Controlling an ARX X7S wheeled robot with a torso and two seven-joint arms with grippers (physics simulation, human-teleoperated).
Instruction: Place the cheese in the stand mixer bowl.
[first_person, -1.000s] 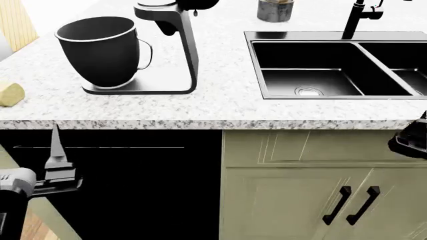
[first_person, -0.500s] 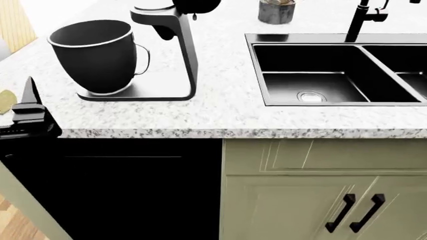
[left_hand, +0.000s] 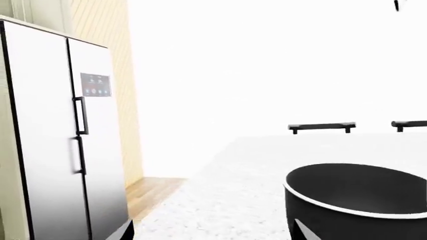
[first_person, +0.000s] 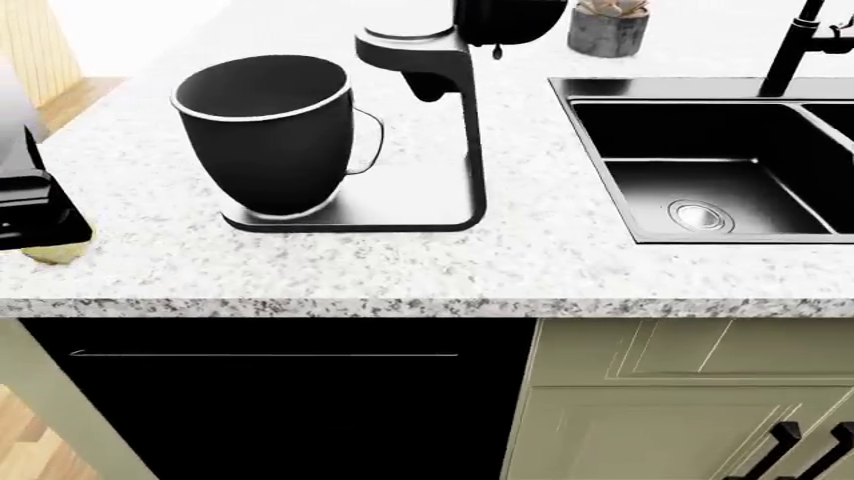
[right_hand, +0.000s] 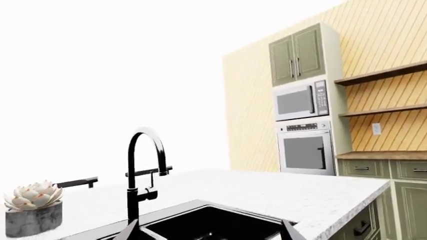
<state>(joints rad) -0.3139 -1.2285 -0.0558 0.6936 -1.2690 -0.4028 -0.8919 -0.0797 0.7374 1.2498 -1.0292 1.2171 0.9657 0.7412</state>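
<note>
The stand mixer bowl (first_person: 274, 130), dark with a thin light rim and a side handle, sits on the mixer's base at the counter's left in the head view. It also shows in the left wrist view as the bowl (left_hand: 360, 200), ahead and to one side. Only a pale yellow sliver of the cheese (first_person: 56, 254) shows at the head view's left edge, mostly covered by my left gripper (first_person: 30, 195). The left gripper (left_hand: 212, 235) is open, nothing between its tips. My right gripper (right_hand: 210, 235) is open over the sink and out of the head view.
The black stand mixer (first_person: 434, 90) stands to the right of the bowl, its head tilted up. A black double sink (first_person: 707, 95) with a faucet (right_hand: 143, 170) lies to the right, with a small potted plant (first_person: 607, 25) behind. A fridge (left_hand: 47, 140) stands beyond the counter's left end.
The head view has shifted, so the counter scene sits further right. My left gripper rose from below the counter edge to over the cheese. The right gripper has left the head view.
</note>
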